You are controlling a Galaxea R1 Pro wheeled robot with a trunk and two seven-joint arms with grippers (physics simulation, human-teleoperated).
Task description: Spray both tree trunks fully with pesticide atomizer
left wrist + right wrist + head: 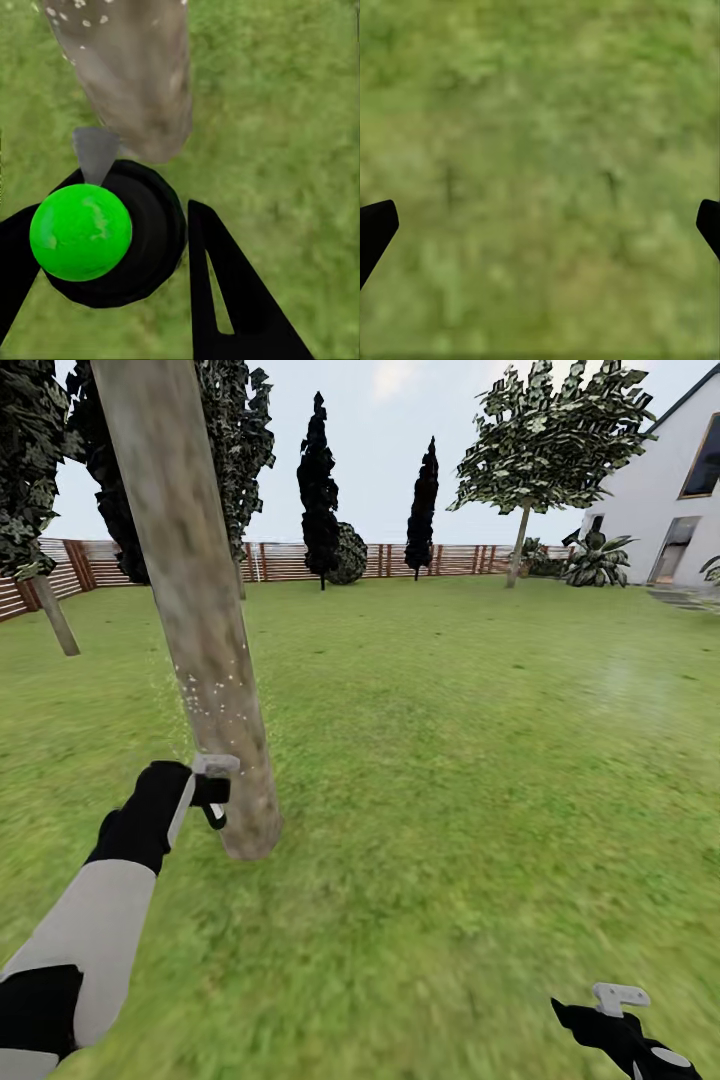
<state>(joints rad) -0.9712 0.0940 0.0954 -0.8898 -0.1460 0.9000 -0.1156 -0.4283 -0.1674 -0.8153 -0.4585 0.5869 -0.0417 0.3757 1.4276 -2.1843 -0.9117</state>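
My left gripper (208, 780) is shut on the pesticide atomizer (214, 812), held just left of the base of a thick leaning grey-brown tree trunk (205, 640). In the left wrist view the atomizer (112, 240) is a dark round body with a bright green spot, and its grey nozzle (95, 154) points at the trunk (139, 75). White pesticide specks (215, 695) dot the trunk above the gripper. A second leaning trunk (55, 618) stands far left by the fence. My right gripper (620, 998) hangs open and empty low over the grass, its fingertips (375, 225) wide apart.
Grass lawn (460, 740) stretches ahead and to the right. A brown slat fence (290, 560) runs along the back, with dark narrow trees (318, 490) and a thin-trunked tree (520, 540) before it. A white house (665, 500) stands at the far right.
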